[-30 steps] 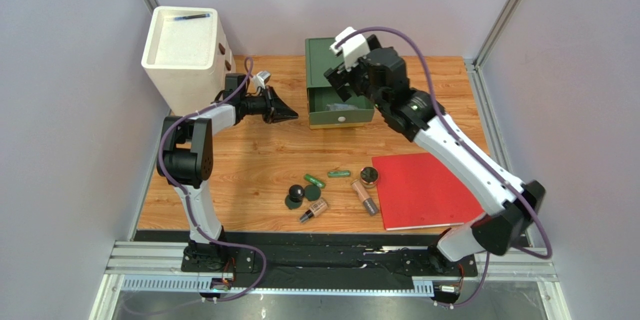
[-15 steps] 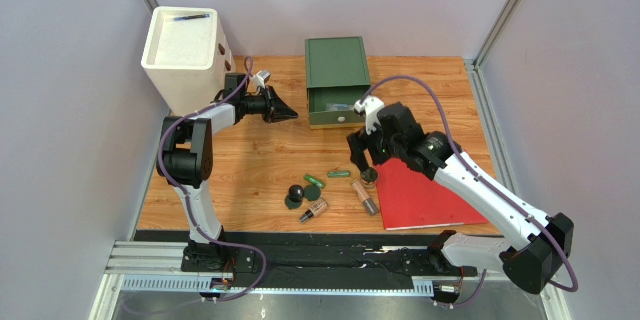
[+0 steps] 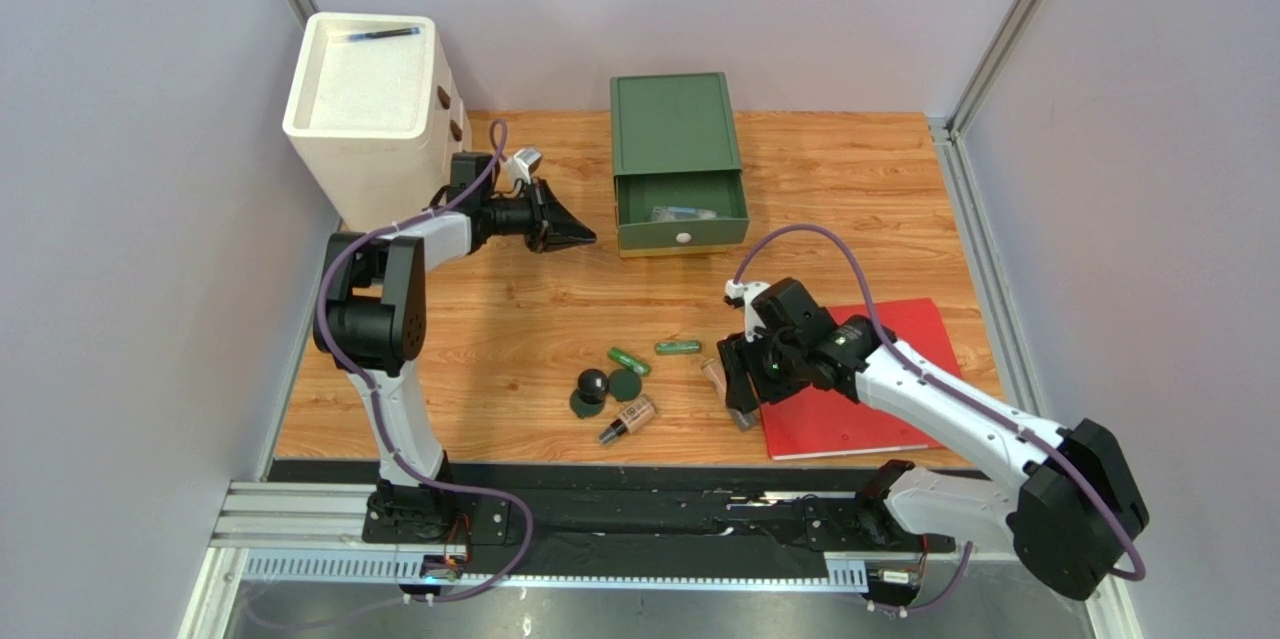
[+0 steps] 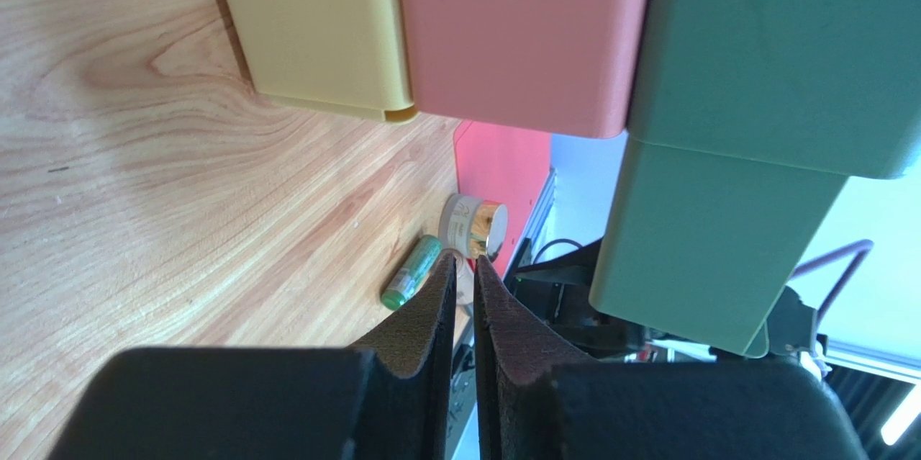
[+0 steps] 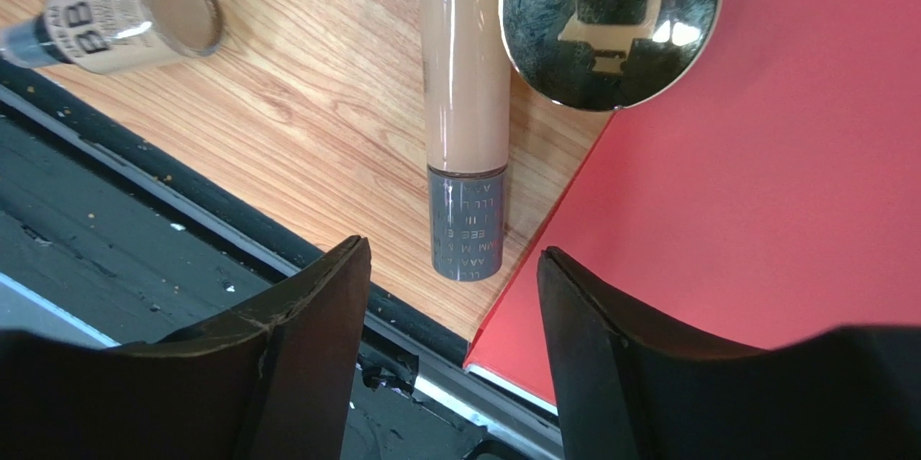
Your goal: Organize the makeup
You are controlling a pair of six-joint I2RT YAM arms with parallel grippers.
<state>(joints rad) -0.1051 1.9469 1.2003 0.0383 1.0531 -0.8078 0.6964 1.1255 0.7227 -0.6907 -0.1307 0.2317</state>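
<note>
**Right wrist view: open jaws astride the foundation tube, ready for the pinch**

Your right gripper [image 5: 452, 257] stands open. One finger is at 9 o'clock and the other at 3 o'clock of the foundation tube [image 5: 465, 82], level with its grey cap, and neither pad appears to touch it. The tube lies flat on the table [image 5: 292, 104], running from 12 to 6 o'clock with the cap toward 6, near the table's front edge. The round jar [image 5: 611, 17] with its mirrored lid sits at the tube's 1 o'clock, just beside the upper end; whether they touch cannot be told. The red book [image 5: 757, 212] fills the 3 o'clock side, its edge just beside the cap. A small bottle [image 5: 108, 23] lies well apart at 10 o'clock.

Close across the tube's short axis, with the barrel centred between the pads. A round tube caught off-centre will probably roll out toward 9 o'clock. The 3 o'clock finger seems to hang over the book's edge, so descend gently, as it may land on the cover rather than the wood. Lift straight up before you travel, so the jar is not swept along.

In the top external view the green drawer [image 3: 684, 200] stands open at 12 o'clock of the makeup and looks the likely destination. In the left wrist view your left gripper [image 4: 465, 264] has its jaws drawn almost together, with nothing between them.
</note>
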